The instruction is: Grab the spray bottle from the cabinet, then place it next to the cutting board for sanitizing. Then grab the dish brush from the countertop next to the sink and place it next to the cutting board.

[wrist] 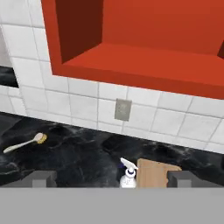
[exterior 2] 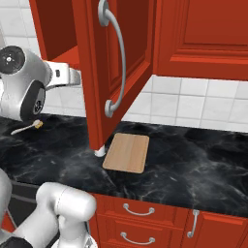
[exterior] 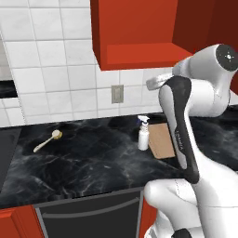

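Observation:
The spray bottle [exterior: 143, 135] stands upright on the black countertop [exterior: 93, 158], touching or nearly touching the left edge of the cutting board [exterior: 162, 140]. In the hand view the spray bottle [wrist: 128, 175] and the cutting board [wrist: 158, 173] lie low, under the open red cabinet [wrist: 144, 57]. The dish brush [exterior: 48, 140] lies flat on the countertop, far to the left of the bottle. My gripper [wrist: 113, 180] hangs in the air in front of the cabinet recess, open, with nothing between its fingertips [wrist: 43, 179]. The open door hides the fingers in the right base view.
The cabinet door [exterior 2: 116, 68] stands swung out over the counter, its lower corner just above the bottle's base [exterior 2: 100, 152]. A wall outlet [wrist: 123, 109] sits on the tiles behind. A dark sunken area [exterior: 7, 153] borders the countertop at far left; whether it is the sink I cannot tell.

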